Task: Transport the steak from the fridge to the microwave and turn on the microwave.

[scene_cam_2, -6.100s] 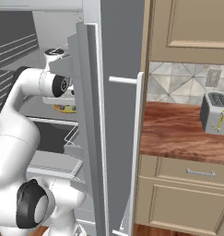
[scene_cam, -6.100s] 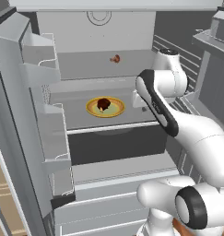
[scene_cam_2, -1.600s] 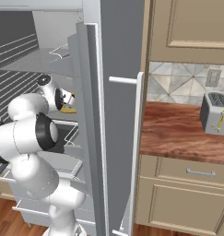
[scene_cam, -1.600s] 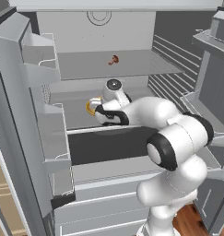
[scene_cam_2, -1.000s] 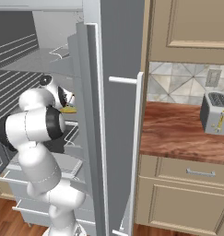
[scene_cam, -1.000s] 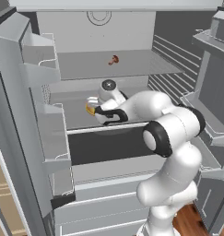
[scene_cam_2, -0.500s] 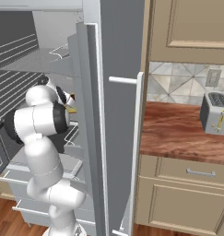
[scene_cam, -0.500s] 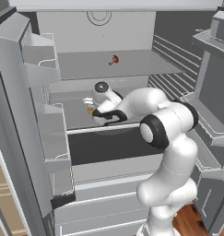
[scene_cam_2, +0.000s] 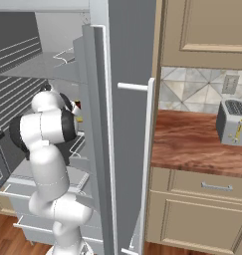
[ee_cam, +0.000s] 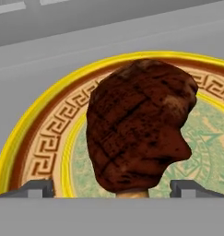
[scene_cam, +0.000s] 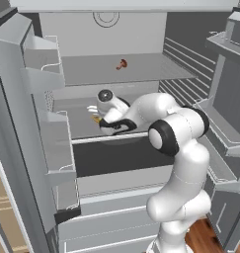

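Gripper (ee_cam: 111, 186) spread wide, nothing grasped; fingertips (ee_cam: 37, 188) sit either side of the steak's near end, apart from it. Steak (ee_cam: 138, 124) lies on the yellow plate (ee_cam: 37, 138), dark brown with a pale edge at its near end. Plate sits on the fridge's middle shelf (scene_cam: 82, 116). Arm is stretched into the open fridge (scene_cam: 57, 143), hand low over the plate. Further back, a small brown piece (scene_cam: 122, 63) on the upper shelf. Toaster (scene_cam_2: 233, 121) on the wooden countertop (scene_cam_2: 192, 144) to the right.

Base views flank the fridge (scene_cam: 52, 74); hand view close over steak (ee_cam: 138, 124).
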Controlling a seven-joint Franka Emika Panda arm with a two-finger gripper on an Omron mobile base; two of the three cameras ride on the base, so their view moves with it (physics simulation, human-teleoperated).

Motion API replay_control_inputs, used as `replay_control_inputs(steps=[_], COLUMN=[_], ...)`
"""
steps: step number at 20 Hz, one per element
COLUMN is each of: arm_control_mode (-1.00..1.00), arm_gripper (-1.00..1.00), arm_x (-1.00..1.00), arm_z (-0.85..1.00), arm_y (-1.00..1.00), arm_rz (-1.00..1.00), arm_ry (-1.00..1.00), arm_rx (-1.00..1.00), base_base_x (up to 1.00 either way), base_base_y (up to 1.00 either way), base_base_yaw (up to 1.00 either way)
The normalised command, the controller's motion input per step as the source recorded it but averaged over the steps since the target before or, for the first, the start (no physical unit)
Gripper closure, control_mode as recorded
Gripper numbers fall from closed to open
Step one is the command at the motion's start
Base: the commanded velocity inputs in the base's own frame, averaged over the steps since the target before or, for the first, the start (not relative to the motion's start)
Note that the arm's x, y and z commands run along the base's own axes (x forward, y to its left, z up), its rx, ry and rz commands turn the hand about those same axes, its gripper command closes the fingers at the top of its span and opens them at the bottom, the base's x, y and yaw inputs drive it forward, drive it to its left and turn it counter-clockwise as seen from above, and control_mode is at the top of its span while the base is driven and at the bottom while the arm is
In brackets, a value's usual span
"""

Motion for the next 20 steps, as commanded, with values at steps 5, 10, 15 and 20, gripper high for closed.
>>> replay_control_inputs(steps=[5, 10, 15, 20], arm_control_mode=[-1.00, -1.00, -1.00, -1.00], arm_gripper=[1.00, 1.00, 1.00, 1.00], arm_x=[0.00, 0.00, 0.00, 0.00], arm_z=[-0.36, -0.52, -0.46, -0.20], arm_y=[0.00, 0.00, 0.00, -0.09], arm_rz=[0.00, 0.00, 0.00, 0.00], arm_ry=[-0.08, -0.10, -0.06, -0.07], arm_rx=[0.00, 0.01, 0.03, 0.02], base_base_x=[0.00, 0.00, 0.00, 0.00], base_base_y=[0.00, 0.00, 0.00, 0.00], base_base_yaw=[0.00, 0.00, 0.00, 0.00])
